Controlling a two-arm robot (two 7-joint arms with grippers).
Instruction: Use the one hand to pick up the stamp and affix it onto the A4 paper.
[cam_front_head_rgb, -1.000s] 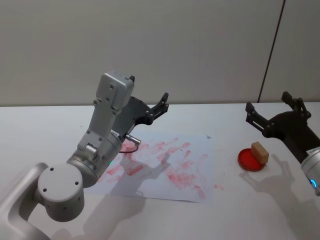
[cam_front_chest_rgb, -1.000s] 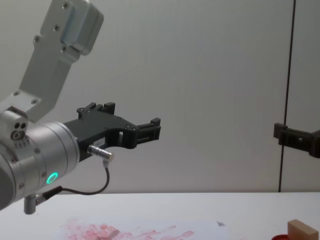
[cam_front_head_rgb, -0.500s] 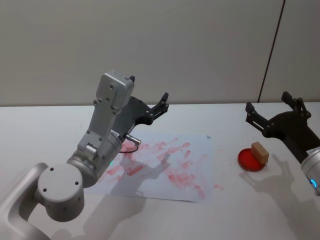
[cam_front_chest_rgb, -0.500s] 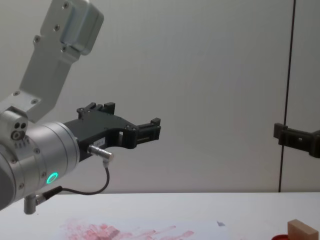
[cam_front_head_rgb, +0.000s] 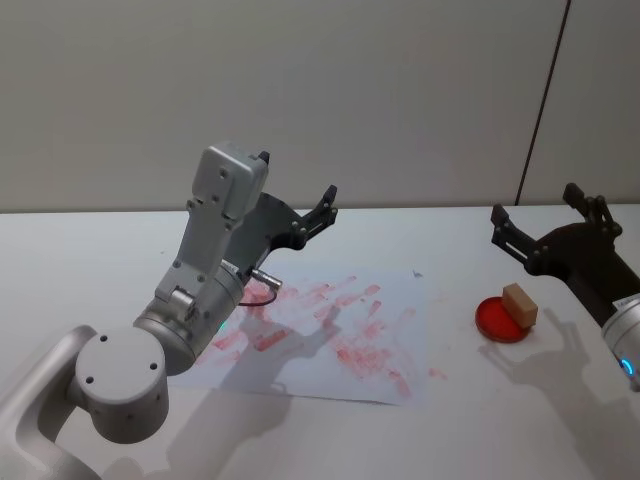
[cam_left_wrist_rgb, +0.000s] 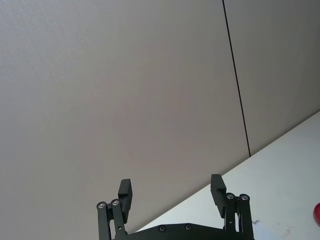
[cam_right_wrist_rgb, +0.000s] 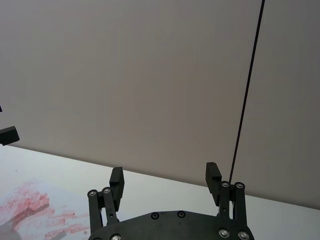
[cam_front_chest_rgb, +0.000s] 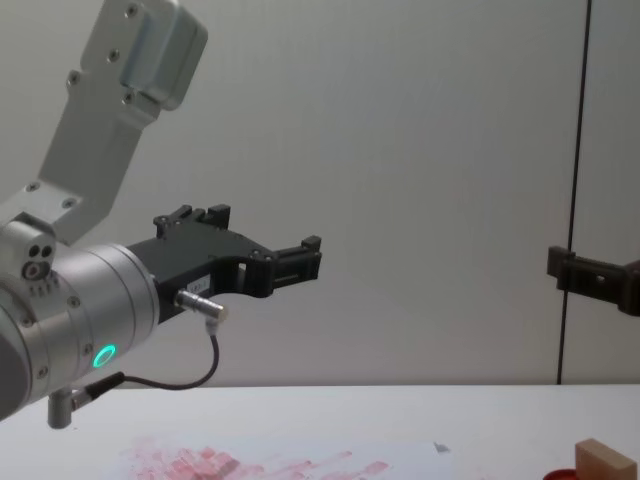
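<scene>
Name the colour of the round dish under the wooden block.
Red; the flat round dish beneath the light-tan wooden block shows best in the head view.

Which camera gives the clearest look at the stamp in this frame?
The head view: the whole stamp shows, resting on the red round pad to the right of the A4 paper. The chest view catches just its upper part at the bottom edge. The wrist views face the wall.
</scene>
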